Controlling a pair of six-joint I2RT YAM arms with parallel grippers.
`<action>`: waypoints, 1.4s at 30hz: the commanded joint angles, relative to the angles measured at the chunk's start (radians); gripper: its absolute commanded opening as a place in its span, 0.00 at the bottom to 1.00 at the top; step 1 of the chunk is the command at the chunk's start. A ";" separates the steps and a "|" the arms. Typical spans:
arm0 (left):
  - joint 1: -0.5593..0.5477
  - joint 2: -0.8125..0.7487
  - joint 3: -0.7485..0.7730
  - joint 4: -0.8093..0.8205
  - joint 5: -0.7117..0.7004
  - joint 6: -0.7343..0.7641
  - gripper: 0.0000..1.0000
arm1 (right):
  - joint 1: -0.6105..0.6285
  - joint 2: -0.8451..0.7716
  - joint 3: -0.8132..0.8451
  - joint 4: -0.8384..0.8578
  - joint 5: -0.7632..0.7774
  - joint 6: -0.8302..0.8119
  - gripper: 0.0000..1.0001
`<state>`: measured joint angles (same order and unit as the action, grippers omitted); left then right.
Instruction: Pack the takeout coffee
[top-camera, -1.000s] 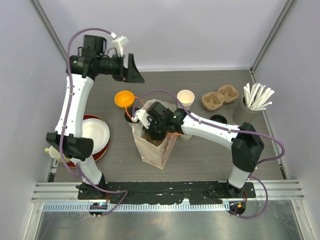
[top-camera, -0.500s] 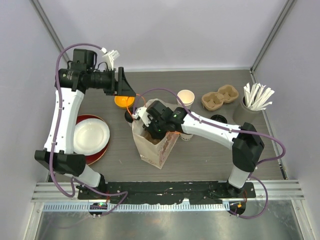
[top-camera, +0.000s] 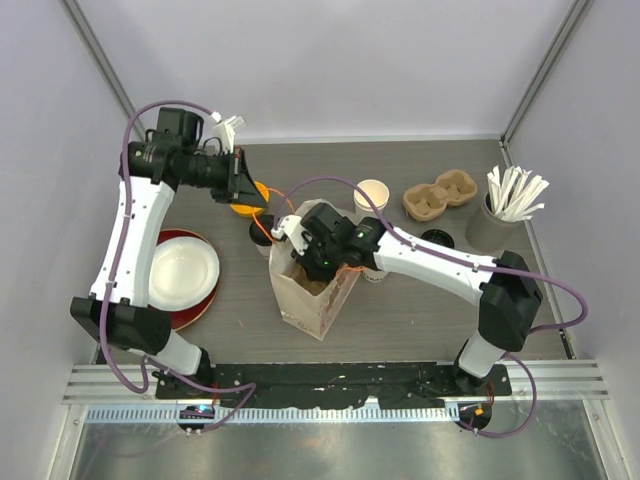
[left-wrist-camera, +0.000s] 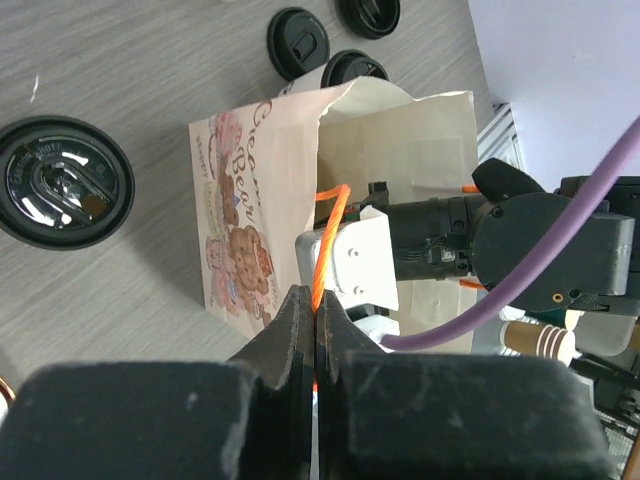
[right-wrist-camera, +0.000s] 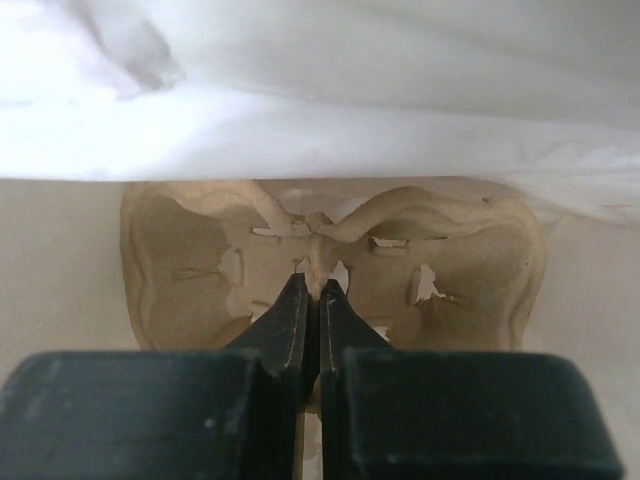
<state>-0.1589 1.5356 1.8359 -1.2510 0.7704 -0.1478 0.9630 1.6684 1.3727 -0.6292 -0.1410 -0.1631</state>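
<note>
The left jaws have swung down and closed thin on the orange handle (left-wrist-camera: 320, 255) of the bag (left-wrist-camera: 250, 200). One cup (left-wrist-camera: 62, 190) stands on the worktop (left-wrist-camera: 120, 80) at the bag's 10 o'clock, the other (left-wrist-camera: 352, 68) at 3, both outside it; the right jaws, inside, are shut on the carrier (right-wrist-camera: 190, 250). Pulling that handle while the carrier is pinned could tip the bag onto a cup or tear the paper.

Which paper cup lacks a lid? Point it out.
The white paper cup left of the pulp cup carrier: open-topped, while the other cups are lidded.
</note>
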 joint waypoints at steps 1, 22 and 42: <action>-0.004 -0.034 0.074 0.039 0.032 -0.016 0.00 | 0.002 -0.071 -0.041 -0.020 -0.046 0.054 0.02; -0.013 -0.224 -0.190 0.255 0.033 -0.118 0.00 | -0.007 0.085 0.032 -0.099 -0.057 0.010 0.05; -0.068 -0.269 -0.217 0.231 -0.008 0.004 0.00 | -0.007 -0.012 0.190 -0.168 0.026 0.059 0.90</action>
<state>-0.2203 1.2999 1.6058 -1.0317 0.7773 -0.1734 0.9581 1.7256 1.4994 -0.8082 -0.1482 -0.1097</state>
